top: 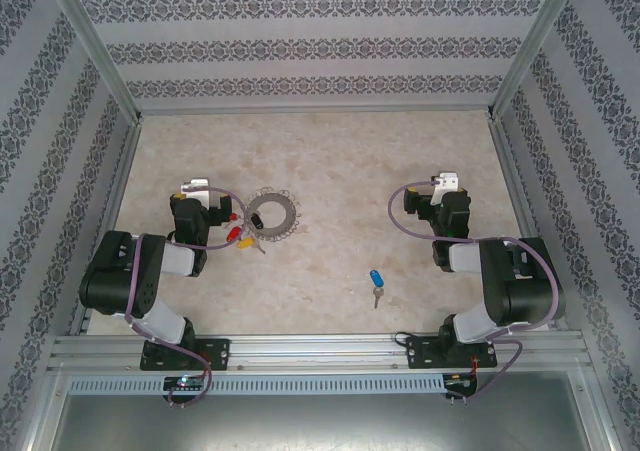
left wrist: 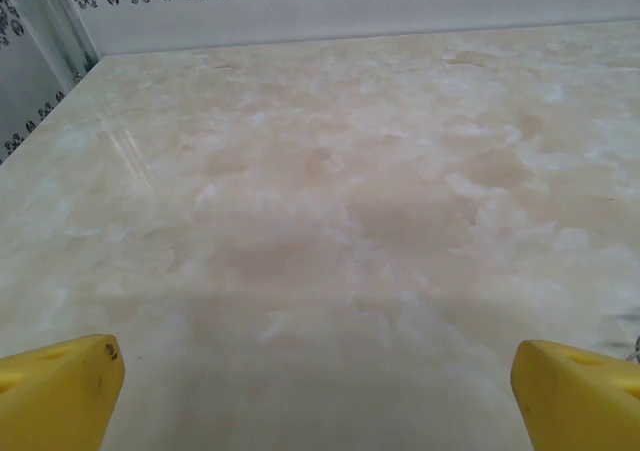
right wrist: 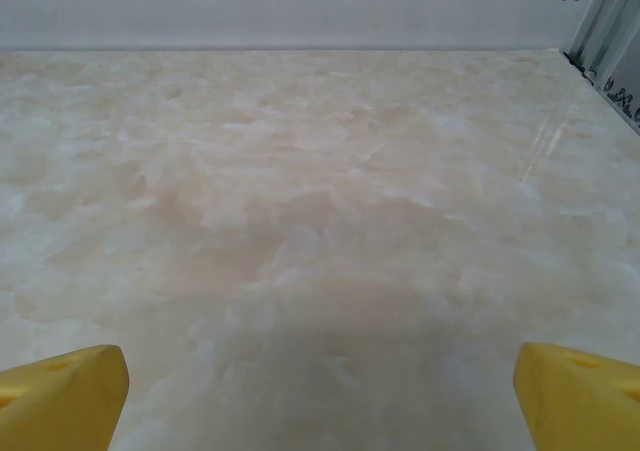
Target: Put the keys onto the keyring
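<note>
Your left pincer (left wrist: 318, 376) and right pincer (right wrist: 320, 376) gape wide, empty. Pinch the blue key (top: 376, 279) by its cap; brace the keyring (top: 273, 215).

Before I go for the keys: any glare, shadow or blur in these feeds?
Top view: even light, keyring and blue key clear but tiny. Left wrist: bright streak on the table at left, soft shadow low centre. Right wrist: streak at right, same shadow.
</note>
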`<move>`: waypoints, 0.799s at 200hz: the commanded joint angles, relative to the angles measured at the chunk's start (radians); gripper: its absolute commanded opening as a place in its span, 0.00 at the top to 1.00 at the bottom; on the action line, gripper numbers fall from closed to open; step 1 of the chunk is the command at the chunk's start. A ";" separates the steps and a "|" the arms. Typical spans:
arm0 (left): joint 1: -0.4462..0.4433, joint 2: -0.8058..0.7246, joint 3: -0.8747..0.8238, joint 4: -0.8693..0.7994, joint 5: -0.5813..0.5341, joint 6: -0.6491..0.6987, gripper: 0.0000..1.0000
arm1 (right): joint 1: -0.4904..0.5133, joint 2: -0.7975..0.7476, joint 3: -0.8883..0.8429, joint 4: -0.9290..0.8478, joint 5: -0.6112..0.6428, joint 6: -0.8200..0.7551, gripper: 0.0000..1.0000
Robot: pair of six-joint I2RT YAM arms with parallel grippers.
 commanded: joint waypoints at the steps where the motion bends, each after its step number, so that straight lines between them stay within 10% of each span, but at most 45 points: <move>1: 0.001 0.004 0.001 0.023 0.027 0.004 0.00 | -0.008 -0.004 0.015 0.010 0.006 0.008 0.02; 160: 0.001 0.002 -0.007 0.038 0.024 0.002 0.00 | -0.026 -0.004 0.012 0.014 -0.018 0.023 0.02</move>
